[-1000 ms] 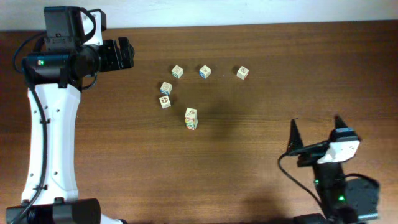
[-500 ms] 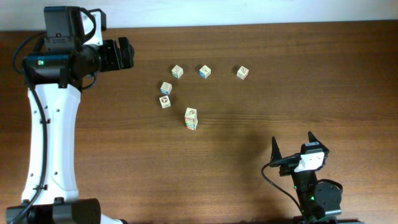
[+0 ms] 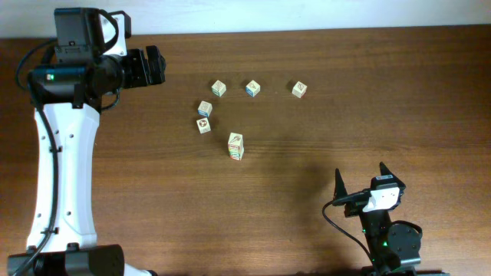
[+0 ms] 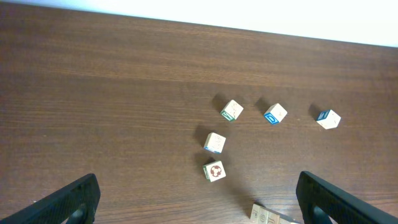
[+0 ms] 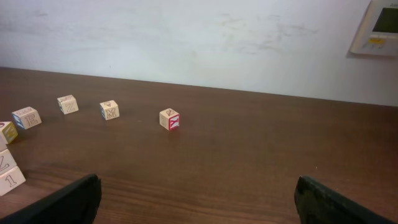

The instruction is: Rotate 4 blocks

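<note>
Small pale wooden blocks lie at the table's middle back. Three form a row: one (image 3: 219, 88), one (image 3: 252, 88) and one (image 3: 299, 90). Two more (image 3: 205, 108) (image 3: 203, 125) sit below the row's left end, and a short stack (image 3: 236, 146) stands nearest the front. My left gripper (image 3: 159, 67) hovers open at the back left, away from them; its wrist view shows the row (image 4: 275, 113) and the stack's top (image 4: 267, 214) near its right finger (image 4: 336, 199). My right gripper (image 3: 360, 176) stands open and empty at the front right; its view shows a red-marked block (image 5: 169, 119).
The white left arm (image 3: 61, 176) runs along the table's left side. The right arm's base (image 3: 391, 241) sits at the front edge. A pale wall (image 5: 199, 37) rises behind the table's far edge.
The right gripper has drawn back to the left and toward the front edge, then stopped. The left arm and the blocks have not moved.
</note>
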You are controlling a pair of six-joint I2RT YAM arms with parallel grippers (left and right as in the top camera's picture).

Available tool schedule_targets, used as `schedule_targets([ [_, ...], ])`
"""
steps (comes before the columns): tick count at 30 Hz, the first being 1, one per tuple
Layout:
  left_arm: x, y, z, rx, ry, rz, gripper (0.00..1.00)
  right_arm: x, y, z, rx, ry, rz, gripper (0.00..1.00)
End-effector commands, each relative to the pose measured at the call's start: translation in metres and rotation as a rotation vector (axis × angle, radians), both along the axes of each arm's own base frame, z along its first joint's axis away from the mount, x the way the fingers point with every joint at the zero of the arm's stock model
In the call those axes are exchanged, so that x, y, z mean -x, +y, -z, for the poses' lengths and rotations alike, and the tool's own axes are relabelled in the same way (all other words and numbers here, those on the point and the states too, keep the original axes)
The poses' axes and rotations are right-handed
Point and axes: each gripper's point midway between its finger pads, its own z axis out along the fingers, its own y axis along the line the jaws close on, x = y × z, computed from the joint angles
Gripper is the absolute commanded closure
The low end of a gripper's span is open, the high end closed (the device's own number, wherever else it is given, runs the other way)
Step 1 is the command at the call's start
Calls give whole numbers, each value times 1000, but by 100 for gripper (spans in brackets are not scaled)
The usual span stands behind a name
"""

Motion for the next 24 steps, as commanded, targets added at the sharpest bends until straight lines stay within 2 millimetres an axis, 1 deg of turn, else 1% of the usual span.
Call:
schedule_targets([
  [1, -1, -1, 0, -6, -3, 8, 1, 0, -3, 2, 0, -3, 16, 2],
  [12, -1, -1, 0, -6, -3, 7, 1, 0, -3, 2, 0, -3, 16, 2],
  [14, -1, -1, 3, -6, 5, 8, 1, 0, -3, 2, 0, -3, 16, 2],
  [19, 0, -1, 4, -6, 9, 8, 1, 0, -3, 2, 0, -3, 16, 2],
  [22, 8, -1, 5, -6, 15, 8, 1, 0, -3, 2, 0, -3, 16, 1],
  [24, 18, -1, 10, -5, 27, 8, 1, 0, -3, 2, 0, -3, 16, 2],
])
